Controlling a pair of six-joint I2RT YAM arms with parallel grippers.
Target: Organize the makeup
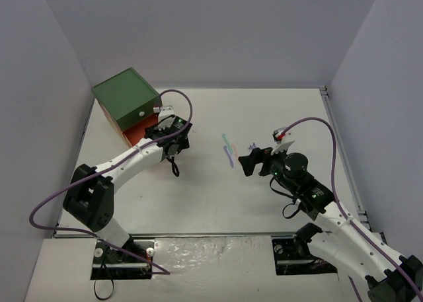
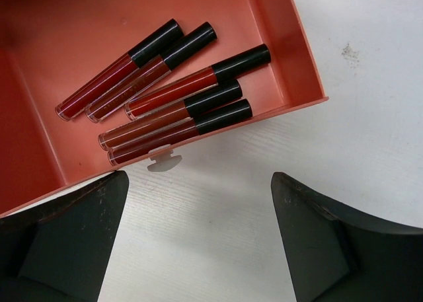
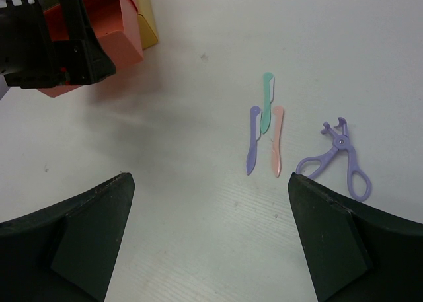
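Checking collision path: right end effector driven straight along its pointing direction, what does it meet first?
Probably the wall beyond the table, passing above the purple tool and peach tool lying ahead of the right end effector; depth unclear.

On the table (image 1: 198,203), the box (image 1: 125,94) sits far left with its drawer (image 2: 291,71) pulled out on the near side, five sticks (image 2: 170,115) lying side by side in it, while three thin tools (image 3: 266,110) lie together mid-table, a looped tool (image 3: 338,158) just right of them.
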